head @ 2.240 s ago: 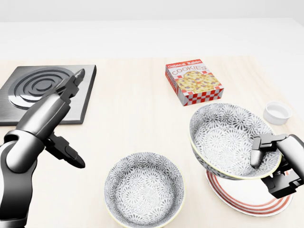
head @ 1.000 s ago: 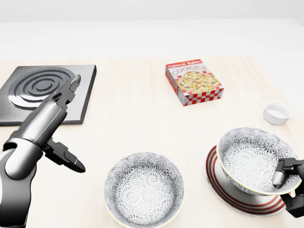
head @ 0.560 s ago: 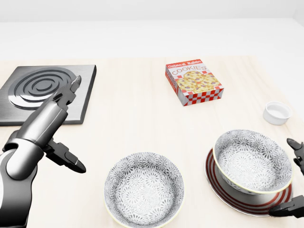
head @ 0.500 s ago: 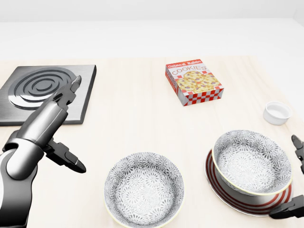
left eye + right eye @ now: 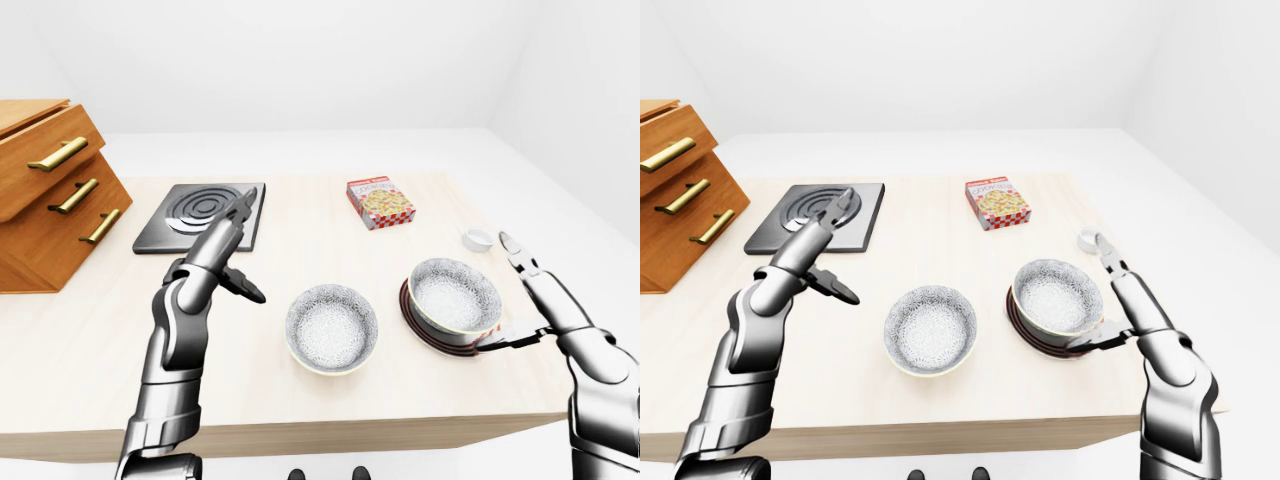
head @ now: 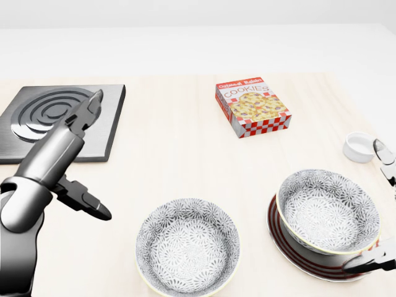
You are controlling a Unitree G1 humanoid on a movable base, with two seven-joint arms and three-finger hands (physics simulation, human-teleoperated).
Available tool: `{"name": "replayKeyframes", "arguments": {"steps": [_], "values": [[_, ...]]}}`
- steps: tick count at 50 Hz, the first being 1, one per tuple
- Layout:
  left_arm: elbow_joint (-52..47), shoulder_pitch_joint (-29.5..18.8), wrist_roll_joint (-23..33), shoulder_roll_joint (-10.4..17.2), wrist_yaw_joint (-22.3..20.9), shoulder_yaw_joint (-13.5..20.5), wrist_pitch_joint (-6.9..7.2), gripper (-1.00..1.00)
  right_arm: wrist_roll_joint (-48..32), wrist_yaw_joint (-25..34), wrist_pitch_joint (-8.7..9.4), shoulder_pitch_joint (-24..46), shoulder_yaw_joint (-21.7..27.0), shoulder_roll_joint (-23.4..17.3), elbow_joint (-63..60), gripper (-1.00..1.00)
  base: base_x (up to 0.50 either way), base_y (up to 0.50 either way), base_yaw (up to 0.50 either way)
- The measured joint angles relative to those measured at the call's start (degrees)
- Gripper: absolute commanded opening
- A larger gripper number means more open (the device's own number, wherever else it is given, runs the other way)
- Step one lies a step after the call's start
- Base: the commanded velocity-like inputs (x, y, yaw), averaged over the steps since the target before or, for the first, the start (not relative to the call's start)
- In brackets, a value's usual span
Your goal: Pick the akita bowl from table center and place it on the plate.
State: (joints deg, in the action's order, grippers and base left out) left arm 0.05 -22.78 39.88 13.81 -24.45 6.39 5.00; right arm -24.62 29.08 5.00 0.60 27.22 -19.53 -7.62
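1. Akita bowl (image 6: 327,210) sits upright on the red-striped plate (image 6: 309,257) at the near right of the table (image 6: 179,161).
2. Far left, a wooden drawer unit (image 5: 50,190) stands beside a dark stove plate (image 6: 59,120).
3. The left hand (image 6: 77,164) hovers over the table with fingers spread, holding nothing.
4. A second patterned bowl (image 6: 187,246) rests near centre; a cookie box (image 6: 252,106) lies farther off.
5. The right hand (image 5: 520,300) is spread wide just right of the plate, gripping nothing.
6. A small white cup (image 6: 360,146) sits far right.
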Motion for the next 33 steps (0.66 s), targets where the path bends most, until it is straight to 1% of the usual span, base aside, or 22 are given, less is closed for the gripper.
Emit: {"name": "replayKeyframes", "arguments": {"steps": [4, 9, 12, 21, 28, 33], "values": [[-1.3, 0.2, -1.0, 0.0, 0.0, 0.3, 0.0, 1.0, 2.3, 3.2, 0.0, 1.0, 0.4, 1.1, -7.4, 1.0, 0.0, 0.0, 0.0], [-3.6, 0.8, -3.5, -0.6, 0.3, 0.8, 0.0, 1.0, 5.3, 3.3, 0.0, 3.7, -1.5, 2.7, -13.1, 1.0, 0.0, 0.0, 0.0], [-4.9, 1.3, -5.2, -0.9, 0.8, 0.9, 0.0, 1.0, 7.2, 1.4, 0.0, 5.3, -3.1, 3.6, -14.4, 1.0, 0.0, 0.0, 0.0], [-8.7, 2.4, -11.4, -1.9, 3.4, 1.5, 0.0, 1.0, 14.5, -7.0, 0.0, 9.1, -8.0, 6.5, -15.4, 1.0, 0.0, 0.0, 0.0], [-10.6, 2.9, -15.8, -2.6, 6.0, 1.6, 0.0, 1.0, 19.7, -12.5, 0.0, 9.0, -10.8, 8.6, -15.0, 1.0, 0.0, 0.0, 0.0], [-10.7, 3.3, -18.1, -2.8, 7.4, 1.4, 0.0, 1.0, 22.1, -15.3, 0.0, 8.3, -12.7, 10.0, -14.0, 1.0, 0.0, 0.0, 0.0]]}}
